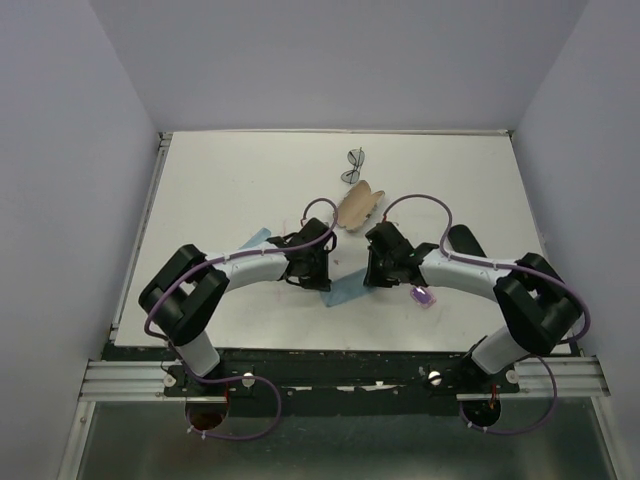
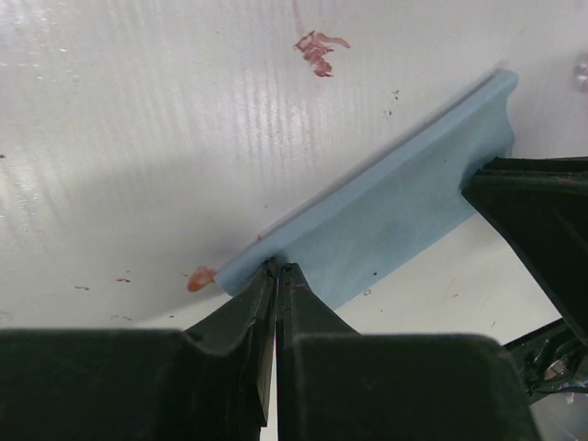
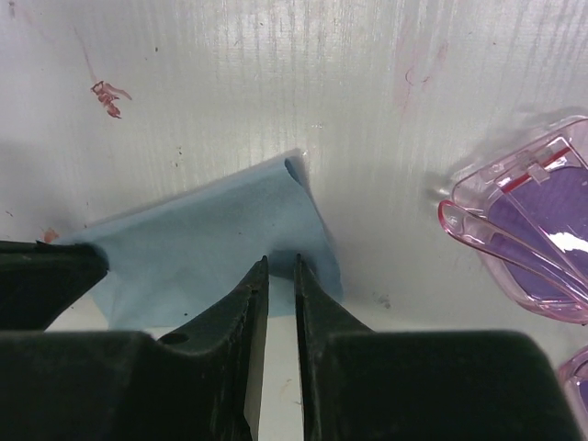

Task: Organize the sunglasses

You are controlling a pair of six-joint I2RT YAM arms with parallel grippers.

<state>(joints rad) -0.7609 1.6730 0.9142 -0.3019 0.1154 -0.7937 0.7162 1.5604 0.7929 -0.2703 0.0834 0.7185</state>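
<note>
The pink-purple sunglasses (image 1: 425,297) lie on the table beside my right wrist; they also show at the right edge of the right wrist view (image 3: 528,230). The dark-framed sunglasses (image 1: 354,165) lie at the far middle. A blue cloth (image 1: 345,291) lies between my grippers. My left gripper (image 1: 327,278) is shut at its left end (image 2: 278,269). My right gripper (image 1: 369,280) has its jaws a narrow gap apart, at the right end of the cloth (image 3: 279,262). The cloth (image 2: 386,220) lies flat under both grippers.
A beige soft pouch (image 1: 360,205) lies just beyond the grippers. A black oblong case (image 1: 465,242) lies behind my right forearm. Another bit of blue (image 1: 256,239) shows behind my left forearm. Red marks stain the white table (image 2: 317,50).
</note>
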